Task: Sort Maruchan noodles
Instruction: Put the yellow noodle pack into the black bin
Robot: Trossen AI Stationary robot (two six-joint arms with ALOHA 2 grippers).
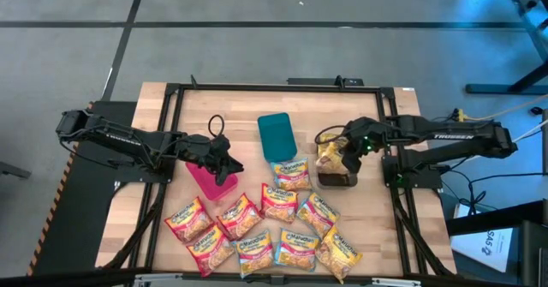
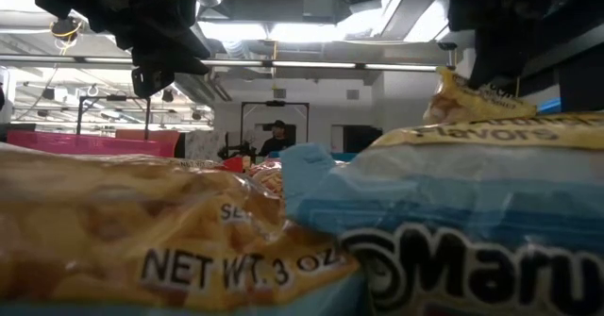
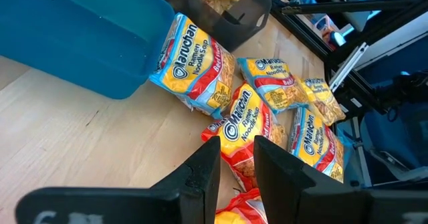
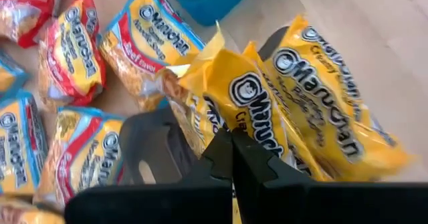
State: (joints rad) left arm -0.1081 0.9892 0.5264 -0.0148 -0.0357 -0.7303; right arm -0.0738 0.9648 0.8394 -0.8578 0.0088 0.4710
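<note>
At the centre of the high view the wooden surface (image 1: pixel 368 236) lay inside a black frame, both arms reaching in from its sides. The left gripper (image 1: pixel 224 164) hung over the pink bin (image 1: pixel 211 180) at centre left, its fingers (image 3: pixel 200 177) slightly parted and holding nothing. The right gripper (image 1: pixel 340 152) hovered over the dark bin (image 1: pixel 337 177) at centre right, fingers (image 4: pixel 217 158) pressed together above the yellow packets (image 4: pixel 314 97) stacked in that bin. Between them the teal bin (image 1: pixel 276 136) sat near the upper middle, a blue-edged packet (image 1: pixel 292 174) touching its lower end. The loose Maruchan noodles (image 1: pixel 261 227) crowded the lower middle, reaching almost to the surface's bottom edge; bare wood stayed open along the top.
</note>
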